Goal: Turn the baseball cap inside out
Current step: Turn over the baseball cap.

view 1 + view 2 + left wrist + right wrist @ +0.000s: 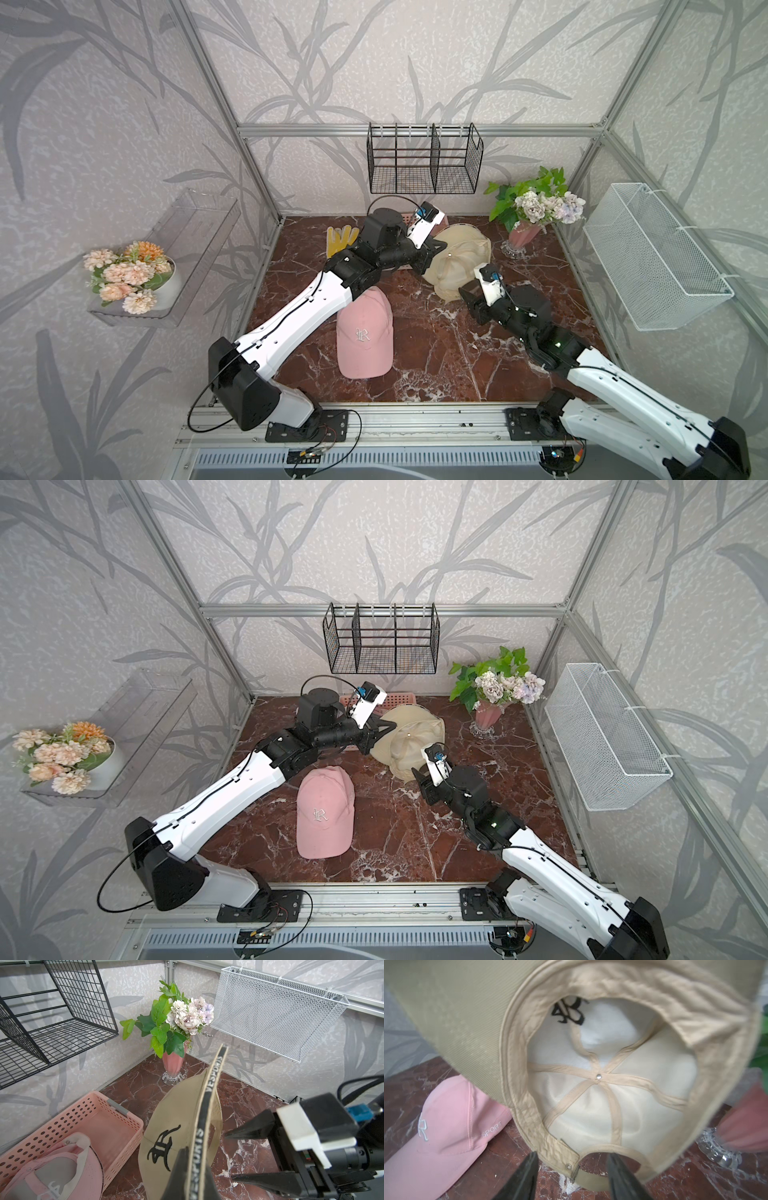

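task thing: beige cap [457, 266], just below and right of centre in both top views, held on edge, hollow crown turned toward the right arm; lining not yet pushed out.
left pincer [193, 1180]: clamped tight on the stiff brim, low centre in the left wrist view.
right pincer [573, 1155]: roughly half open, gripping nothing, tips either side of the back strap at the bottom of the right wrist view.
risk one: brim dragged out of the left clamp, caused by too hard a push into the crown.
risk two: only strap or sweatband caught, caused by closing where the tips stood; no turning then, as judged.
risk three: vase [521, 243] knocked over, caused by a swing toward the upper right.
caps: three: beige, pink cap [365, 336] on the desk [436, 365], another pink one [62, 1167] in the pink basket [52, 1132].
gloves: one, yellow glove [338, 243].
flower bunches: two, in the vase and in the white pot [168, 289].
wall holders: three: black rack [424, 166], white mesh basket [656, 266], clear shelf [195, 224].
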### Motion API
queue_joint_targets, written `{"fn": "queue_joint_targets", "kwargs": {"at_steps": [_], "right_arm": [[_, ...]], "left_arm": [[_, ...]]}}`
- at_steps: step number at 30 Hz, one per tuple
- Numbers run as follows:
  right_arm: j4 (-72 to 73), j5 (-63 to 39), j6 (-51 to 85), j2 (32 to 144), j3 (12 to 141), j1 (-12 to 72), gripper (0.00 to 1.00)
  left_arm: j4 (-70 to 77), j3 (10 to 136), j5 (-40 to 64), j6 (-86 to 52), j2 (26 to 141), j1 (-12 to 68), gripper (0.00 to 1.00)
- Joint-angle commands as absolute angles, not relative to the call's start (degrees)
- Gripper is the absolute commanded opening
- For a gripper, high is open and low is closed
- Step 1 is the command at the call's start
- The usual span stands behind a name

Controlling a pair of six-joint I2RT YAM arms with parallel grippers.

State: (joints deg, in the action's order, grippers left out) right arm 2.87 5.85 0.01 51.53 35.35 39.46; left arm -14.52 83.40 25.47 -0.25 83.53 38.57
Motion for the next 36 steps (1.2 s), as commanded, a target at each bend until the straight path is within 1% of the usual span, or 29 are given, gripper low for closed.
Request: {"fn": "queue_joint_targets", "kwargs": {"at_steps": [1, 3, 5, 6, 9, 13, 21, 25, 28, 30, 32, 36], "right_arm": [[7.00, 5.89, -1.12, 55.23, 37.84, 40.34, 0.35], [10.31, 9.09, -0.17, 57.48, 37.57, 40.39, 0.20], [14.72, 11.45, 0.38, 59.49, 36.73, 40.43, 0.10], [17.01, 11.82, 0.06, 60.57, 36.29, 40.34, 0.06], [21.26, 12.88, 0.04, 64.27, 36.47, 40.30, 0.00], [24.03, 17.61, 1.16, 69.17, 36.78, 40.34, 0.00], [23.30, 19.09, 3.82, 74.44, 36.08, 40.24, 0.00], [23.68, 17.76, 3.86, 72.00, 36.19, 40.18, 0.02], [28.86, 10.61, 0.49, 68.11, 34.45, 40.17, 0.03], [32.30, 8.64, -0.41, 66.36, 33.84, 40.14, 0.02], [35.07, 9.66, -1.31, 65.96, 33.91, 40.17, 0.00], [41.60, 14.14, -3.45, 68.09, 34.06, 40.17, 0.00]], "left_arm": [[-14.24, 86.26, 28.67, -2.30, 83.21, 38.56, 0.00], [-14.31, 86.56, 30.19, -2.88, 82.87, 38.58, 0.00], [-14.39, 86.66, 31.18, -3.31, 82.44, 38.52, 0.00], [-14.69, 86.81, 31.68, -3.58, 82.23, 38.55, 0.00], [-15.21, 86.99, 33.01, -4.43, 82.00, 38.51, 0.00], [-15.31, 87.17, 33.42, -5.86, 82.11, 38.48, 0.00], [-14.93, 87.89, 32.37, -8.28, 82.61, 37.91, 0.00], [-15.23, 87.80, 32.05, -8.55, 83.13, 37.59, 0.00], [-15.45, 87.63, 31.11, -8.65, 83.72, 37.42, 0.00], [-15.36, 87.63, 31.17, -9.07, 84.17, 37.31, 0.00], [-14.97, 87.68, 31.68, -9.67, 84.54, 37.25, 0.00], [-14.06, 87.48, 32.91, -10.63, 84.75, 37.21, 0.00]]}}
